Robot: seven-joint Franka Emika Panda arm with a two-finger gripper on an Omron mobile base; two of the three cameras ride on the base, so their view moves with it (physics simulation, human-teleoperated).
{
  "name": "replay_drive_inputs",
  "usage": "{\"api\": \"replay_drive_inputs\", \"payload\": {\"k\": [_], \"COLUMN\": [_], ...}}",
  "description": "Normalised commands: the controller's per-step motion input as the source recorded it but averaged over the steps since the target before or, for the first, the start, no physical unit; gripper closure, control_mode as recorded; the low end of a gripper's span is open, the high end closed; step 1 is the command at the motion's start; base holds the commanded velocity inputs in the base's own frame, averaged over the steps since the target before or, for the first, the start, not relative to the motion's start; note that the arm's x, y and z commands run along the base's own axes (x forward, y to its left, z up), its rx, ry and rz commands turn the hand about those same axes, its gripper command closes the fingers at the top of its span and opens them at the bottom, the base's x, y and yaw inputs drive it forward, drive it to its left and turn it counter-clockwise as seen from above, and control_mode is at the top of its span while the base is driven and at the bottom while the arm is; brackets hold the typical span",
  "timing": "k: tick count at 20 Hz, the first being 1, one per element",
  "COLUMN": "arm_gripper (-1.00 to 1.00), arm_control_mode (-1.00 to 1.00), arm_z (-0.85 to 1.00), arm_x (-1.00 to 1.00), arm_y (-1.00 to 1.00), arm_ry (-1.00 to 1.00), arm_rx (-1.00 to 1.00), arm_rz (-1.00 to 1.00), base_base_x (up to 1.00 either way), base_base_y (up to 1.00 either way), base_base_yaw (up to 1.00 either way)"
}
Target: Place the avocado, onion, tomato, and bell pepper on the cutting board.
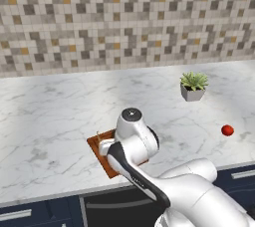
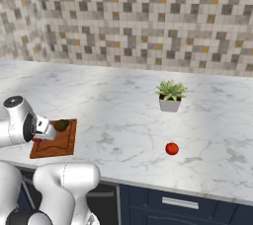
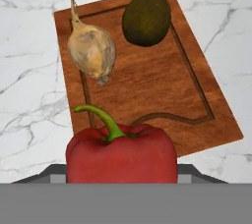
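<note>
The arm is reaching down over the near edge of the marble counter (image 2: 123, 115), its hand hanging just above the cutting board (image 3: 162, 90). The gripper (image 3: 121, 169) is clamping a red bell pepper (image 3: 121, 156) between its fingers; in the hand view the pepper is sitting low in the frame, green stem curling up and to the left, and it is hiding the fingertips themselves, so the contact points are not showing. The pepper is hanging over the board's near edge, and whether it is touching the wood I cannot tell. On the board, the onion (image 3: 92, 51) is lying on its side toward the left, thin pale stalk pointing to the far corner. The avocado (image 3: 146, 18) is resting beside it near the far right corner, close to the small hole in the board, apart from the onion. In the right base view the avocado (image 2: 61, 125) is showing as a dark ball at the board's (image 2: 62, 145) back edge, right beside the white hand. In the left base view the board (image 1: 98, 149) is mostly covered by the arm. The tomato (image 2: 171, 148) is sitting alone on the bare counter, well apart from the board, off to the right. A small potted plant (image 2: 171, 95) is standing behind it, nearer the tiled wall (image 2: 138, 17). Dark blue drawers (image 2: 188, 202) are running below the counter.
</note>
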Motion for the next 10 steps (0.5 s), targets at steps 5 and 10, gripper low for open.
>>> {"api": "replay_drive_inputs", "payload": {"k": [5, 10], "arm_gripper": [1.0, 1.0], "arm_control_mode": [-1.0, -1.0], "arm_z": [-0.31, -0.25], "arm_x": [0.0, 0.0], "arm_y": [0.04, 0.02], "arm_ry": [0.01, 0.0], "arm_rx": [0.0, 0.0], "arm_rz": [0.02, 0.01], "base_base_x": [0.0, 0.0], "base_base_y": [0.0, 0.0], "base_base_yaw": [0.0, 0.0]}}
